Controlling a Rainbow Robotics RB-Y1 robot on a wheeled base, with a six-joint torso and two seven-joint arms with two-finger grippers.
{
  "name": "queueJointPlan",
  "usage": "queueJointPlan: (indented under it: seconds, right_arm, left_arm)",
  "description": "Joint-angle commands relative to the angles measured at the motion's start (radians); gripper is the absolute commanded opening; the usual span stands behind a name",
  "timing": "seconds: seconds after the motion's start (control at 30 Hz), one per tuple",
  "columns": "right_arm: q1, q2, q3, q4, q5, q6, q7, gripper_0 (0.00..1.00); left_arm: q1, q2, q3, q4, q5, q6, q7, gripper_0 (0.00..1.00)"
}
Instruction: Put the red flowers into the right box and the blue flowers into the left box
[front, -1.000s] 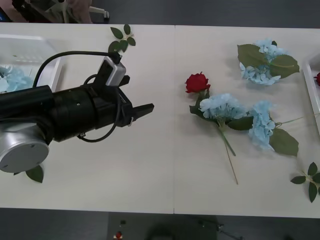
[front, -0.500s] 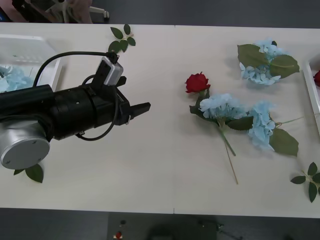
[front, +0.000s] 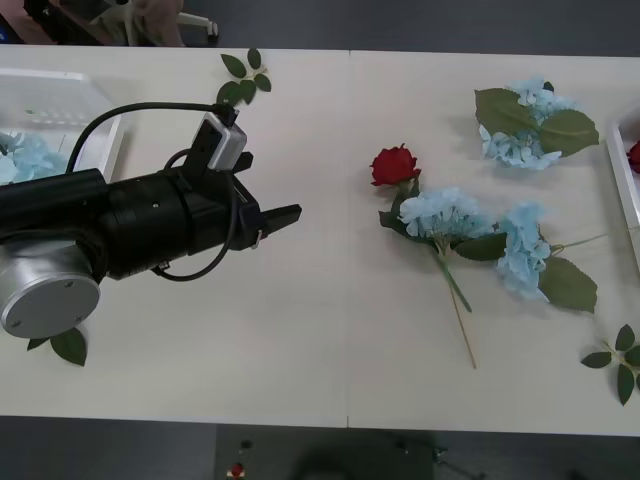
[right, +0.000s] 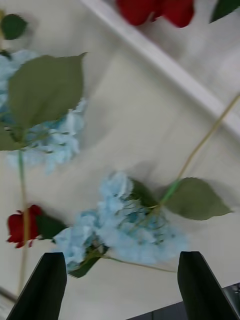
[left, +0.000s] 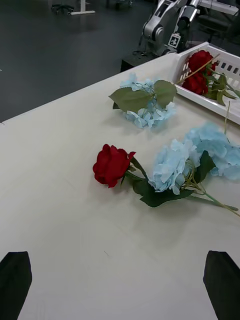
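One red rose (front: 394, 165) lies loose at table centre, bloom toward the far edge, its stem running under the blue flowers (front: 445, 213) that sprawl just beside it; a second blue cluster (front: 522, 258) adjoins those, and a third (front: 520, 128) lies apart nearer the far right corner. In the left wrist view the rose (left: 112, 164) sits ahead of the camera with its leaves touching the nearest blue cluster (left: 172, 165), so any grasp on one likely disturbs the other. The right box (front: 624, 190) shows as a pale rim at the table's right edge, with a red bloom (front: 634, 156) already in it; the left wrist view shows red roses (left: 198, 71) resting inside its slotted wall (left: 227, 65). The left box (front: 60, 105) stands at the far left and already holds a blue cluster (front: 25, 158). The left gripper (front: 285, 218) hangs over bare table (front: 300, 340) between that box and the rose, fingers apart and empty, pointed toward the flowers, probably lining up for a blue stem, since the blue goes left. The right gripper (right: 120, 285) is out of the front view, its camera looking toward the blue clusters (right: 125, 225) and the right box, fingers spread wide, holding nothing. Loose leaf sprigs (front: 243, 78) lie at the far edge.
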Motion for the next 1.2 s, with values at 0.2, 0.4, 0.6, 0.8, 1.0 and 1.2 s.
queueJointPlan:
  seconds: [0.2,0.4,0.6,0.8,1.0,1.2]
  right_arm:
    - [-0.185,0.151,0.114,-0.023,0.168,0.021,-0.33,0.65]
    - [-0.199,0.228,0.233,-0.018,0.211,-0.031,-0.41,0.65]
    - [-0.199,0.282,0.289,0.034,0.226,-0.077,-0.412,0.65]
    - [-0.2,0.323,0.304,0.083,0.249,-0.126,-0.401,0.44]
    - [-0.199,0.346,0.39,0.117,0.254,-0.175,-0.381,0.02]
    - [-0.199,0.345,0.436,0.143,0.26,-0.194,-0.286,0.0]
  left_arm:
    - [-0.035,0.017,0.021,-0.023,0.002,-0.004,-0.037,1.0]
    - [-0.035,0.017,0.021,-0.023,0.002,-0.004,-0.037,1.0]
    - [-0.035,0.017,0.021,-0.023,0.002,-0.004,-0.037,1.0]
    - [-0.035,0.017,0.021,-0.023,0.002,-0.004,-0.037,1.0]
    - [-0.035,0.017,0.021,-0.023,0.002,-0.004,-0.037,1.0]
    - [-0.035,0.017,0.021,-0.023,0.002,-0.004,-0.037,1.0]
